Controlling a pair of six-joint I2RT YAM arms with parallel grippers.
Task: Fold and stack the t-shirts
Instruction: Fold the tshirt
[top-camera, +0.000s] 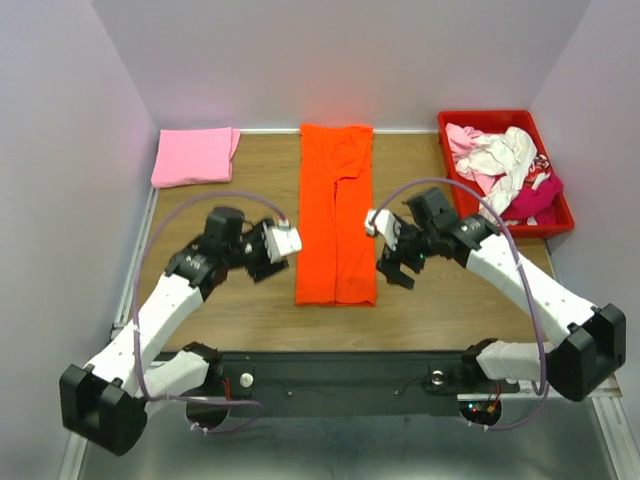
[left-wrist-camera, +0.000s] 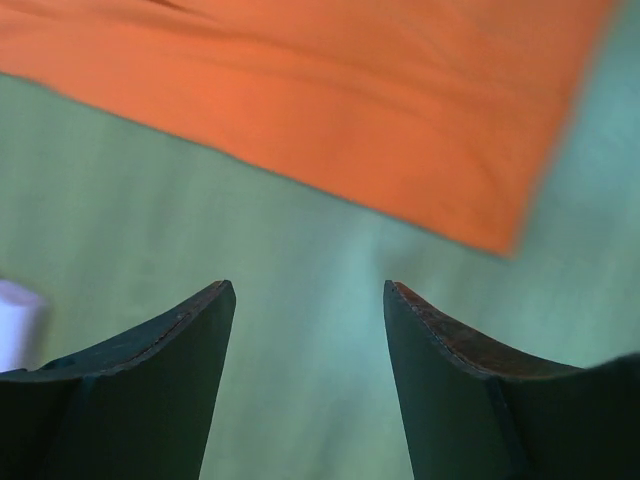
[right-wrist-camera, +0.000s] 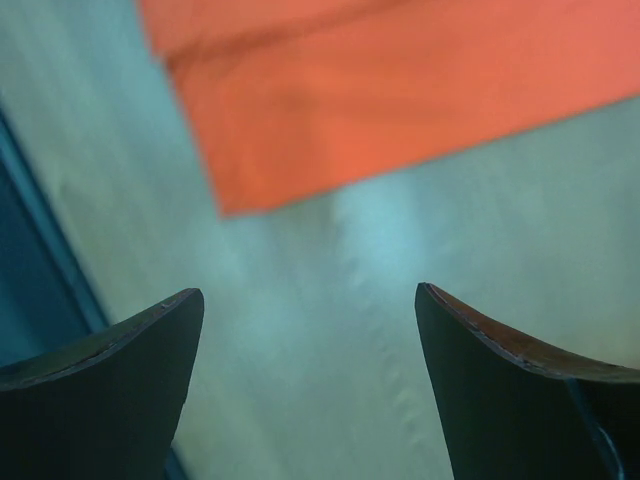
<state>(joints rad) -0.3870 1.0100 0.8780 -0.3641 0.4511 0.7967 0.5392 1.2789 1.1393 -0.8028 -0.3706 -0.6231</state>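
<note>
Orange t-shirt (top-camera: 336, 215) folded lengthwise — pink t-shirt (top-camera: 195, 156) far-left.

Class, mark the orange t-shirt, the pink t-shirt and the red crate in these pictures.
orange t-shirt (top-camera: 336, 220): top external view, middle of the folded strip.
pink t-shirt (top-camera: 193, 156): top external view, centre of the folded cloth.
red crate (top-camera: 487, 117): top external view, far rim.

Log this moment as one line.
bright orange cloth t-shirt: folded lengthwise | left fingers: open, empty | right fingers: open, empty | light pink cloth t-shirt: folded, far left
</note>
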